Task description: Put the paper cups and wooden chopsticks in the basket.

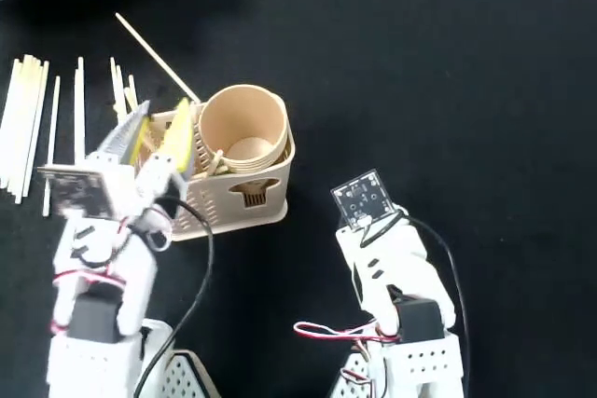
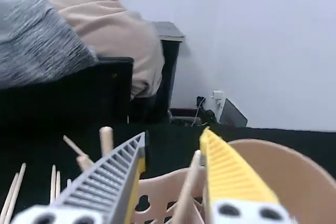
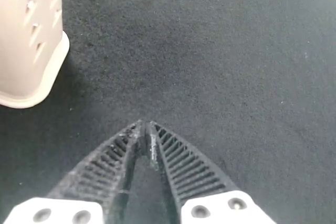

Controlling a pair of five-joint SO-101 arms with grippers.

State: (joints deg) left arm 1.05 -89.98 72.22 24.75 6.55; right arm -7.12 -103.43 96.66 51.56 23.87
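1. table (image 1: 466,90): black cloth surface carrying all items listed below.

2. left arm (image 1: 93,267): white, based at the near left edge, stretched toward the far side. left gripper (image 1: 154,137) hangs over the left part of the basket. its grey and yellow fingers stand apart, clamped on nothing. in the left wrist view the left gripper (image 2: 173,136) has 1 chopstick rising up between its fingers; contact with either finger cannot be told.

3. right arm (image 1: 396,277): white, based at the near edge right of centre, folded low. right gripper (image 3: 144,125) has its fingertips pressed together with nothing between them. it sits just above bare cloth, to the right of the basket and apart from it.

4. basket (image 1: 247,202): beige plastic with slotted walls, upright on the table left of centre, just far of the left arm's base. also seen at (image 2: 157,192) and (image 3: 31,35).

5. paper cups (image 1: 244,123): tan, nested in a stack, upright inside the right part of the basket, mouth upward. rim seen at (image 2: 283,182). the number in the stack cannot be told.

6. wooden chopsticks (image 1: 28,118): pale sticks lying loose on the table at the far left, roughly parallel, well left of the basket. a few more lie nearer the basket. also seen at (image 2: 13,198).

7. slanted chopstick (image 1: 154,53): 1 long stick lying on the table behind the basket, slanting toward the far left.
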